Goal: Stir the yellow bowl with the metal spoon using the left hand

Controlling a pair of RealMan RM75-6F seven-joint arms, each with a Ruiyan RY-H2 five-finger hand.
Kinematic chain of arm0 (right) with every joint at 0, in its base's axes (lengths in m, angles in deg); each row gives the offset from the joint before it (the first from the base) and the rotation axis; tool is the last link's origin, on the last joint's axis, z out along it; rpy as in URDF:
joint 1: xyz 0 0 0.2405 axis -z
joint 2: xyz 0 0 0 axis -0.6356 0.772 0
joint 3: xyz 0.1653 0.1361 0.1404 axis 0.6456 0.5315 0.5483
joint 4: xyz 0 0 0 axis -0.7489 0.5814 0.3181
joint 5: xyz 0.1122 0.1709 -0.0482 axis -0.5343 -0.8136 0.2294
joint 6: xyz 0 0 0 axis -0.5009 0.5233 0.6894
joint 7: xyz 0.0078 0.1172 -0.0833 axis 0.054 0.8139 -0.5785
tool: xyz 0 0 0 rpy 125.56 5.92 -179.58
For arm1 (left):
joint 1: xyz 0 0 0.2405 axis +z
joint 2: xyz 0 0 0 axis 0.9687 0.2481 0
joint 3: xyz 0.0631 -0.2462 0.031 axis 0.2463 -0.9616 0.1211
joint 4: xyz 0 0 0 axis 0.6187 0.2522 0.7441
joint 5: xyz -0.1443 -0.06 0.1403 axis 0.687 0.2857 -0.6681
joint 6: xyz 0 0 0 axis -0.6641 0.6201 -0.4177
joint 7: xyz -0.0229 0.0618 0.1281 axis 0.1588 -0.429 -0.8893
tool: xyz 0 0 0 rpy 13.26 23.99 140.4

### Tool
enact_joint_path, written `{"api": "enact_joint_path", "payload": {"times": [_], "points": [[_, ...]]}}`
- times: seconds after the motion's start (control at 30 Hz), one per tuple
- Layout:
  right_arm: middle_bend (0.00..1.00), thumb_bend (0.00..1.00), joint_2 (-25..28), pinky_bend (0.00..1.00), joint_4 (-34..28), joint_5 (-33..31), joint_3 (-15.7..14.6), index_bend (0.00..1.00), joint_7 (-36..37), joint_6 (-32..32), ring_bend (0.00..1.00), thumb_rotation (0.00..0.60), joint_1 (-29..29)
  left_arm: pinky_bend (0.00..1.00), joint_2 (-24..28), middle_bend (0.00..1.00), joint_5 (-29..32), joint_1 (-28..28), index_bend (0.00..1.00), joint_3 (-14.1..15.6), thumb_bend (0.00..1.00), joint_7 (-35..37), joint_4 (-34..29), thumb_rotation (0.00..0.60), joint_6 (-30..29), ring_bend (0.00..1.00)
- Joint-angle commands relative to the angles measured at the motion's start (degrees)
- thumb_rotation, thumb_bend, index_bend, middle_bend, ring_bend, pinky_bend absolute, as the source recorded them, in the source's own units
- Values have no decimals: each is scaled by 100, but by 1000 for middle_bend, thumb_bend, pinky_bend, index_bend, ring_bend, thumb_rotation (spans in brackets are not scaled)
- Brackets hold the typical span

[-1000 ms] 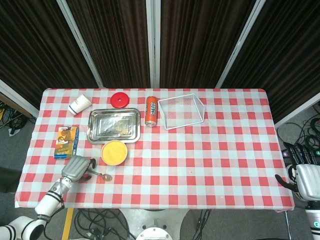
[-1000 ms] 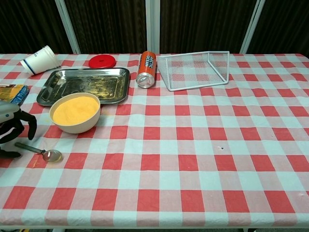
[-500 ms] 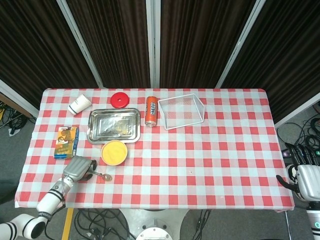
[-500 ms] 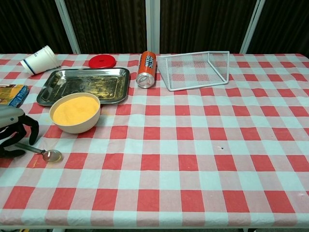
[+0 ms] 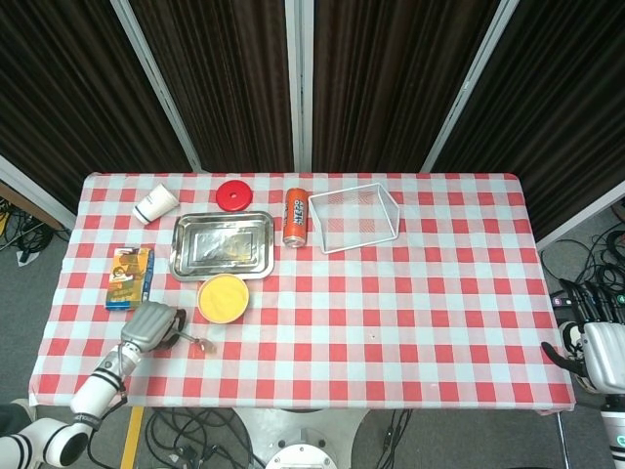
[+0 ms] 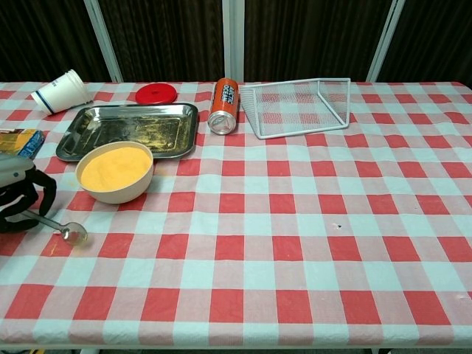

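Note:
The yellow bowl (image 5: 223, 298) (image 6: 116, 171), filled with yellow powder, stands near the table's left front, just in front of the steel tray. The metal spoon (image 5: 198, 341) (image 6: 65, 228) lies left of and in front of the bowl, with its round end toward the right. My left hand (image 5: 150, 325) (image 6: 20, 196) sits over the handle end, and its dark fingers curl around the handle and grip it. My right hand (image 5: 596, 356) hangs off the table's right front corner and holds nothing. The chest view does not show the right hand.
A steel tray (image 6: 88, 144) lies behind the bowl. A tipped paper cup (image 6: 60, 91) and a red lid (image 6: 155, 94) are at the back left. An orange can (image 6: 223, 105) lies beside a white wire basket (image 6: 299, 106). A snack packet (image 5: 130, 277) sits at the left edge.
The left hand's fingers have closed in around the spoon handle. The spoon has shifted a little to the left and toward the bowl. The right hand stays put.

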Motion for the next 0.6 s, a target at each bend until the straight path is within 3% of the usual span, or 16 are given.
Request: {"api": "enact_joint_path", "payload": {"times": [0.03,0.33,0.6], "points": [[113,122,11,28,9,17,2,0,10,14,0,600,0,889,326,904,197,75,643,-103,389,-99,-355,600,-143,851],[113,120,12,28,62,43,15,0,71,17,0,600,-21,890,1138,904,1075,-248,641,-669,393,-641,-1585,600,-14,853],[113,120,40,28,99,53,37,0,104,66,0,600,-19,891,824,905,2580,-1161,638,-977,396,-2174,-1720,600,346,853]]}}
